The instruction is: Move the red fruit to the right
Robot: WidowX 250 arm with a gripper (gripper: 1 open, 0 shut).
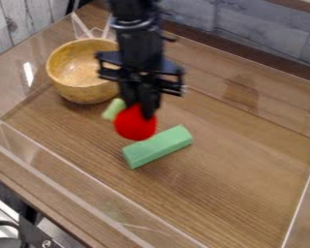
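— Where's the red fruit?
— Clamped in the jaws of the gripper, above the tabletop, seemingly just over the green block, right of the wooden bowl.

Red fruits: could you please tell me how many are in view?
1. The red fruit is held in the shut tool, above the table beside the green block's left end. Nothing suggests another is hidden.
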